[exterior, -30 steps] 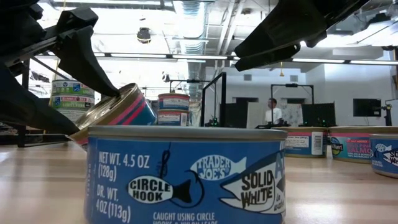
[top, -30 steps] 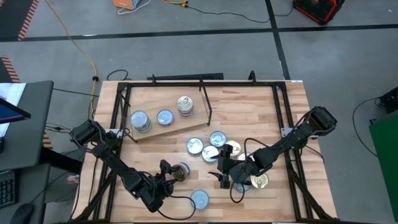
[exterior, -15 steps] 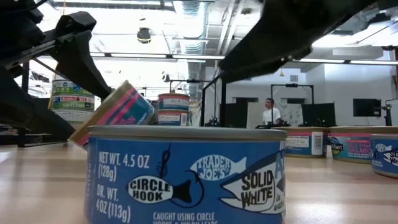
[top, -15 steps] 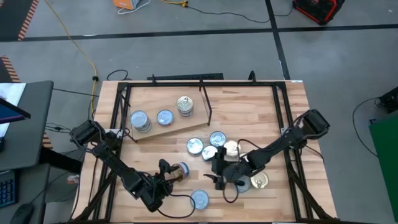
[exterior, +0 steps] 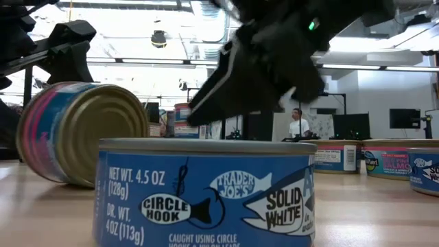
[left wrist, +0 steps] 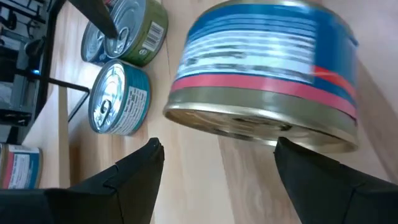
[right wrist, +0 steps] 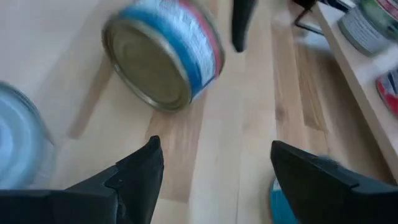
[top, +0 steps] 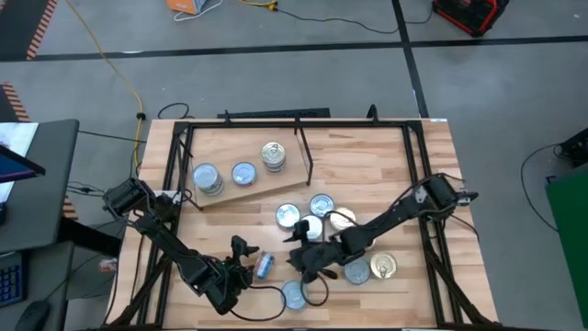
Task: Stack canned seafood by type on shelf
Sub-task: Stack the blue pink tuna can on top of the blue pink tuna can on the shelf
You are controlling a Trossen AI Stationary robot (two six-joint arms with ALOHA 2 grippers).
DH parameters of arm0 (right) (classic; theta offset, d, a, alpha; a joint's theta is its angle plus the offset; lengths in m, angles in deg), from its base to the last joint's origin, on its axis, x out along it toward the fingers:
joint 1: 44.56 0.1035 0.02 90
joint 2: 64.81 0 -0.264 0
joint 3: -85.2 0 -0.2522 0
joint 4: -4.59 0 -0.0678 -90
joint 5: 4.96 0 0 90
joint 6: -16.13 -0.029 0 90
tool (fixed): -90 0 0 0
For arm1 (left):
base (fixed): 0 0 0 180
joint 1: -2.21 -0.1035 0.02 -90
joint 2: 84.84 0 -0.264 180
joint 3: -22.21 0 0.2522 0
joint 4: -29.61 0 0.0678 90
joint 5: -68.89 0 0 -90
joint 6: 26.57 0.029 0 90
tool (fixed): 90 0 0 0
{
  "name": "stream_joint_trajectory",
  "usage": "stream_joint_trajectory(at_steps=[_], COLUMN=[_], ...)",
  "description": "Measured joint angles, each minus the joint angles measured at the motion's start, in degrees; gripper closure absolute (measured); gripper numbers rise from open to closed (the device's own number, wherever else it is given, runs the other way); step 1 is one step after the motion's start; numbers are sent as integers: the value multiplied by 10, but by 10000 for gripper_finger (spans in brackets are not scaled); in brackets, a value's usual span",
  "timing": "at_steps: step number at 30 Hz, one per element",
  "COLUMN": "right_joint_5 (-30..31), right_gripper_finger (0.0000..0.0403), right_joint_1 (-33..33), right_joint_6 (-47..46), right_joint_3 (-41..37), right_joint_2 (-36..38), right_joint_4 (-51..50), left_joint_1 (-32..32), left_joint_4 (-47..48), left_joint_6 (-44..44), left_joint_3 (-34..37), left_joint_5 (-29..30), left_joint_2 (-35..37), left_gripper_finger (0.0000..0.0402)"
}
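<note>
A blue-and-pink-labelled round tin with a gold lid [top: 264,266] lies tipped on its side on the butcher-block bench [top: 367,161], free of both arms. The left end effector [top: 242,258] sits just beside it, fingers spread and released; the right end effector [top: 299,261], also spread and empty, hovers near its other side. On the light plywood shelf [top: 241,190] stand three tin stacks [top: 272,155], while more flat tins [top: 319,206] cluster mid-bench.

A blue tin [right wrist: 13,134] is blurring and running off the right wrist view's edge; shelf tins [right wrist: 373,25] are blurring too.
</note>
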Motion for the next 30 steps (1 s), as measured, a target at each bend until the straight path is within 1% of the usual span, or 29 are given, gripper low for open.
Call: stream_joint_trajectory(at_steps=[3,8,12,15,18,22,25,30], right_joint_5=[2,1,4,17,19,21,20,21], right_gripper_finger=[79,79,79,79,79,82,90,98], right_joint_1=[0,-6,-8,-9,-16,-27,-30,-28], right_joint_6=[19,-22,-35,-54,-70,-63,-62,-72], right_joint_3=[30,63,76,80,79,80,78,79], right_joint_2=[-23,-12,10,28,33,11,-8,-11], right_joint_4=[-18,-90,-142,-155,-159,-163,-187,-197], left_joint_1=[0,4,18,20,15,12,10,8], left_joint_4=[0,31,67,90,80,43,26,28], left_joint_6=[-30,-75,-114,-189,-278,-321,-349,-397], left_joint_3=[0,0,0,0,-1,-1,-1,-15], left_joint_5=[-2,-19,-24,-56,-80,-119,-118,-115], left_joint_2=[0,7,46,84,111,113,113,117], left_gripper_finger=[107,107,112,117,118,111,105,102])
